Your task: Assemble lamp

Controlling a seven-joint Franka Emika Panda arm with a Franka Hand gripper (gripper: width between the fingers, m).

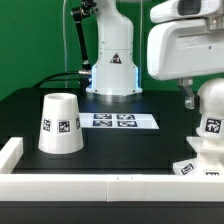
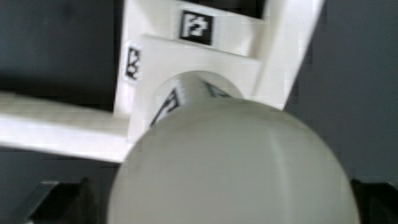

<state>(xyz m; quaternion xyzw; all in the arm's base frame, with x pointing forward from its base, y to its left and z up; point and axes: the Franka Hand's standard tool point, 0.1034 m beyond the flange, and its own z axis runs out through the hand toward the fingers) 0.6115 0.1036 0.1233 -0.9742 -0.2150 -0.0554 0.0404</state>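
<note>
The ball-shaped white bulb [image 1: 212,118] stands upright on the flat square base [image 1: 196,166] at the exterior view's right edge, with tags showing on both. My gripper [image 1: 201,98] hangs over the bulb, one dark finger [image 1: 188,96] just beside its top. In the wrist view the bulb [image 2: 222,150] fills the middle and the dark fingertips [image 2: 64,203] stand at either side of it, jaws open. The base [image 2: 199,38] lies beyond it. The cone shade [image 1: 60,124] stands alone at the exterior view's left.
The marker board [image 1: 120,121] lies mid-table in front of the arm's pedestal [image 1: 112,75]. A low white wall [image 1: 100,187] runs along the front edge and turns up the left side [image 1: 9,152]; the wall [image 2: 54,125] also shows in the wrist view.
</note>
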